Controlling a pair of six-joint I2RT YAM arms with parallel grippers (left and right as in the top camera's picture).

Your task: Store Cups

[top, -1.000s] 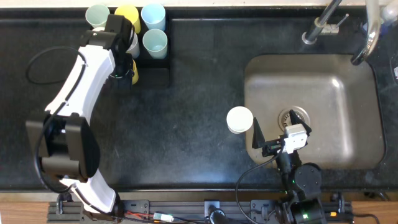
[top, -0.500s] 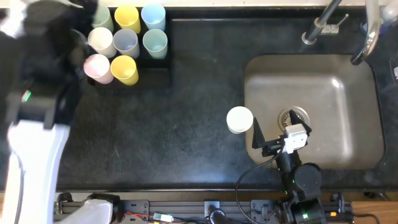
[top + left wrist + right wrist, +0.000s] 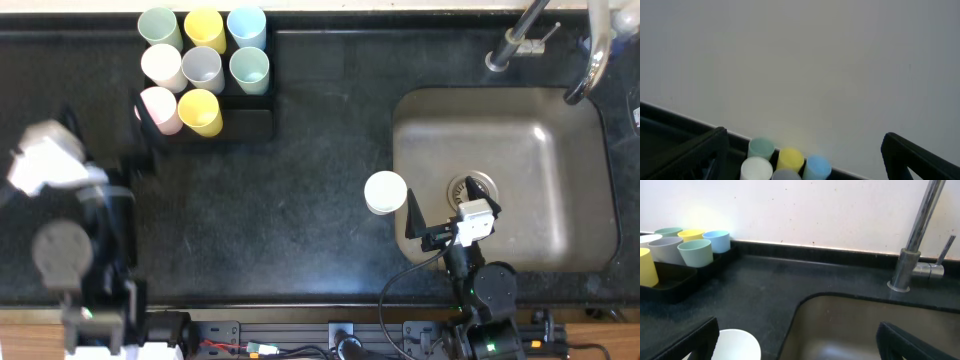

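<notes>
On the counter (image 3: 300,200), just beside the left rim of the sink (image 3: 540,180), the white cup (image 3: 385,192) stands alone, well apart from the tray (image 3: 250,120) at the far left, where eight cups are already stowed. The step in hand is judged to be the left arm's return from the tray, while the right gripper (image 3: 797,330) stands still. Its fingers are spread wide and nothing is pinched; in its wrist view the cup is seen off-centre, close by one finger. The gripper should therefore be shifted sideways until the cup is centred, then lowered so that the wall is taken below the rim; the fingers should be pressed in gently, since a light plastic cup is easily squeezed out or tipped toward the sink. It cannot quite be told whether the cup's mouth is up or down, so this should be checked before it is stowed.

One slot is free in the tray's near row, just beside the yellow cup (image 3: 200,112) and in front of the teal cup (image 3: 249,70); the cup should be brought in from above and lowered straight, so that neither neighbour is knocked.

The left gripper (image 3: 805,135) is spread and empty, moving fast over the counter's left side, clear of the tray.

No brand, label or writing can be read on the cups, the tray or the sink.
</notes>
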